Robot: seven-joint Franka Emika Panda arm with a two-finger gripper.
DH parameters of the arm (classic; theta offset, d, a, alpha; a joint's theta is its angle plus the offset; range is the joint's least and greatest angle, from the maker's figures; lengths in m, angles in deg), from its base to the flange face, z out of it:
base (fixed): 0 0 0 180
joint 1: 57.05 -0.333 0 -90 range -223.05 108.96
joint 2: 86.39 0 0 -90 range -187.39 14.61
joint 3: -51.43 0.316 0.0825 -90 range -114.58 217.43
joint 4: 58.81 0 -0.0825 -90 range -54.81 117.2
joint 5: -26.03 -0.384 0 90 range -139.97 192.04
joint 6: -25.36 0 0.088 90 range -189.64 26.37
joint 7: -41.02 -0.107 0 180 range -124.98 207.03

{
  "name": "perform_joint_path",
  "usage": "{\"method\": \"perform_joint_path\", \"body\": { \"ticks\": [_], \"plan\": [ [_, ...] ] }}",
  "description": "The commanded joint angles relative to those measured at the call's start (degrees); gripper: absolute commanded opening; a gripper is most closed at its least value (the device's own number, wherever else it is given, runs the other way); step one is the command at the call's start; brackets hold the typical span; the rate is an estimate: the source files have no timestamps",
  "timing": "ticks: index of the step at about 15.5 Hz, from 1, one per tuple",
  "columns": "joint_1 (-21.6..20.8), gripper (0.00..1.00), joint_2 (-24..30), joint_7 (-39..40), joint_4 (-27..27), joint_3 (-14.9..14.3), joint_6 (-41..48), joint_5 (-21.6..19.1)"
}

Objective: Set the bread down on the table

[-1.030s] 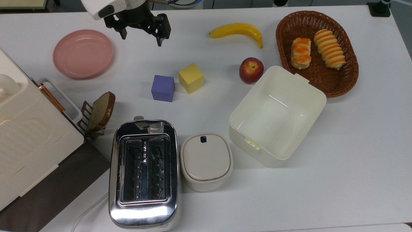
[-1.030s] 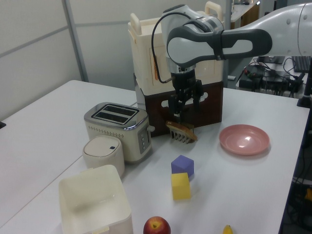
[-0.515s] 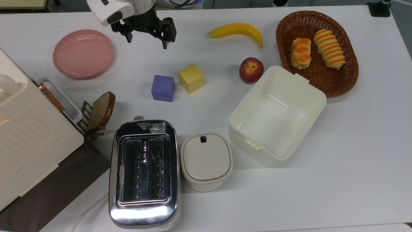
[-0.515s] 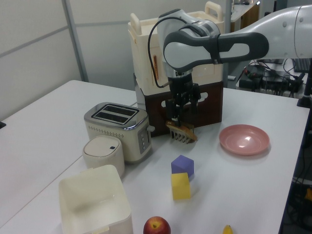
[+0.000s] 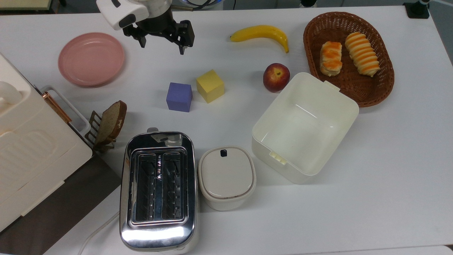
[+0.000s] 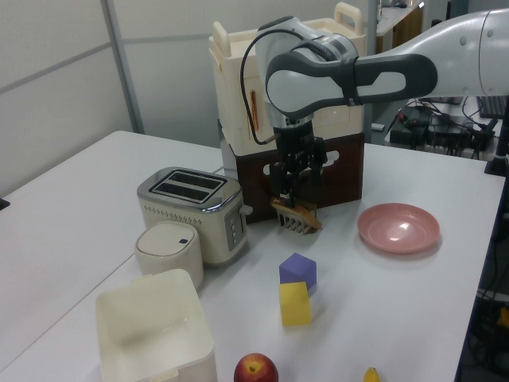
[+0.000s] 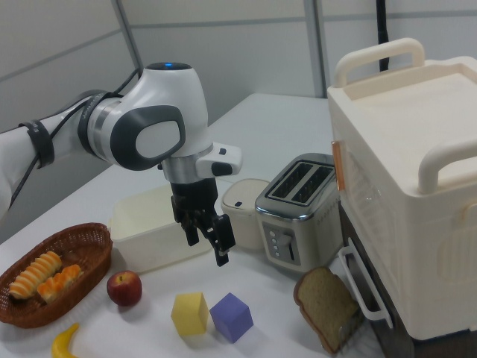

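**Bread located in basket, gripper unladen**

Bread (image 5: 331,58) is found in the wicker basket (image 5: 378,90), upper right of the top view. Gripper (image 5: 162,41) is seen at upper left, fingers spread wide, nothing held, above the table (image 5: 371,198).

Pale-cream bread (image 5: 331,58) with orange-brown patches, brown basket (image 5: 380,90), white table (image 5: 389,170), black tool (image 5: 162,37).

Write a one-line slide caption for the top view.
Open gripper hovers between pink plate and banana, far from the bread lying in the wicker basket.
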Motion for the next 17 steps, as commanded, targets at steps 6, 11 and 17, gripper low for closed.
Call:
{"method": "perform_joint_path", "body": {
  "ticks": [6, 11, 17],
  "plan": [
    [-1.83, 1.0, 0.1, 0.72, 0.94, -0.76, -1.27, 1.02],
    [-2.27, 1.0, -0.43, 0.72, 0.94, -0.76, -1.35, 1.11],
    [-3.14, 1.0, -0.78, 0.72, 1.03, -0.76, -1.27, 1.11]
  ]
}}
